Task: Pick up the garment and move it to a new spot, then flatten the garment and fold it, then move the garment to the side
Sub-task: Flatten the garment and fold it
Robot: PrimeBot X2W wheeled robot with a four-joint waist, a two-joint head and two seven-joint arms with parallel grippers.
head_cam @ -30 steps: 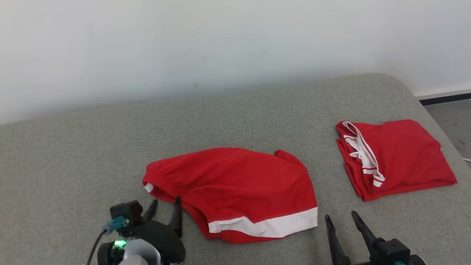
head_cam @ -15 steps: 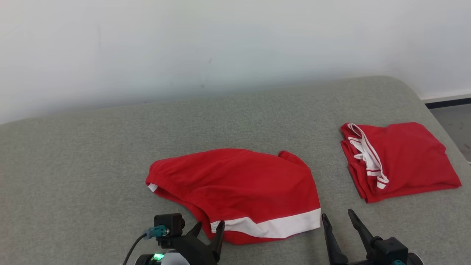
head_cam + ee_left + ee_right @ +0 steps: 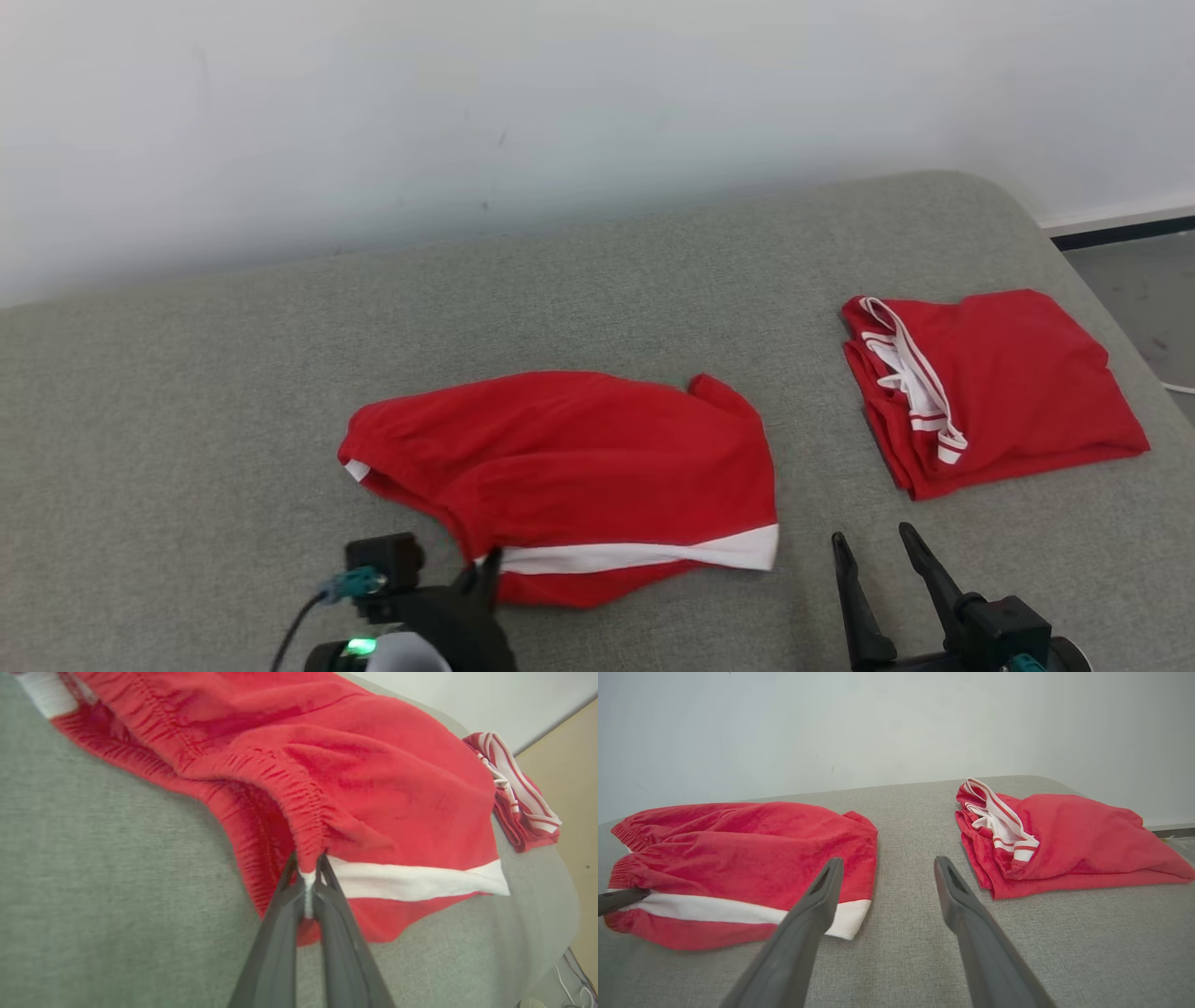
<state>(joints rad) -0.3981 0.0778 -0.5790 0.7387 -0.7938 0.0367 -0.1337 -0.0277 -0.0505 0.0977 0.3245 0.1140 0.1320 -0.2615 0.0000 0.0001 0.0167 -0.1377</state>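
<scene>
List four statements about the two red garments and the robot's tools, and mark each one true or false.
1. The left tool is shut on the edge of the red shorts, by the white stripe. True.
2. The folded red garment lies to the robot's right of the red shorts. True.
3. The right tool grips the folded red garment. False: it stands open, apart from both garments.
4. The two garments overlap. False: bare grey surface lies between them.
</scene>
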